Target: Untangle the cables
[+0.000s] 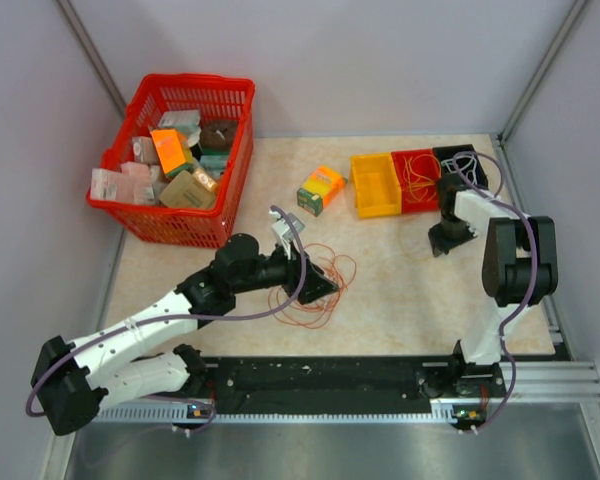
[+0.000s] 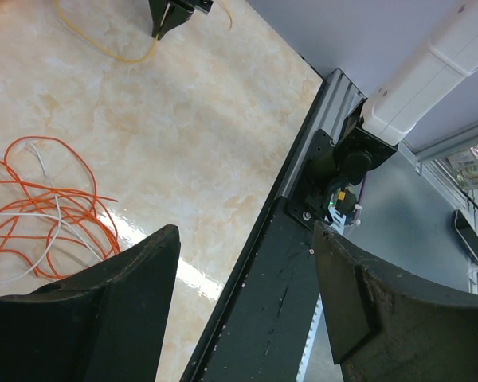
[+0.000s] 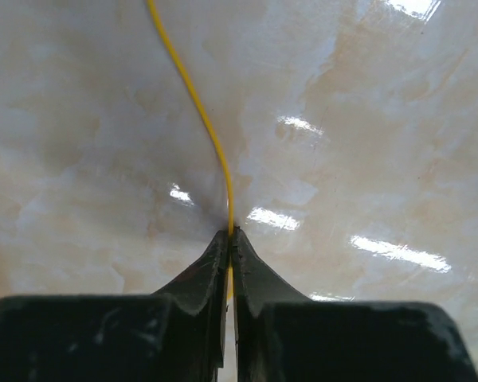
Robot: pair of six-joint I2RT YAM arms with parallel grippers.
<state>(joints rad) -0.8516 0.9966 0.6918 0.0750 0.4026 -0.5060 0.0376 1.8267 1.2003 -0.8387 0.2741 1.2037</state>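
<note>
The right gripper is closed, pinching a yellow cable at the table surface. The left gripper stands wide open and empty, high above the orange and white cable tangle.

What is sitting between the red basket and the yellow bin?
A small orange-and-green box sits between the red basket and the yellow bin, clear of both. The top view shows it.

Two arms, one basket, three bins, one carton, cables (three colours visible).
</note>
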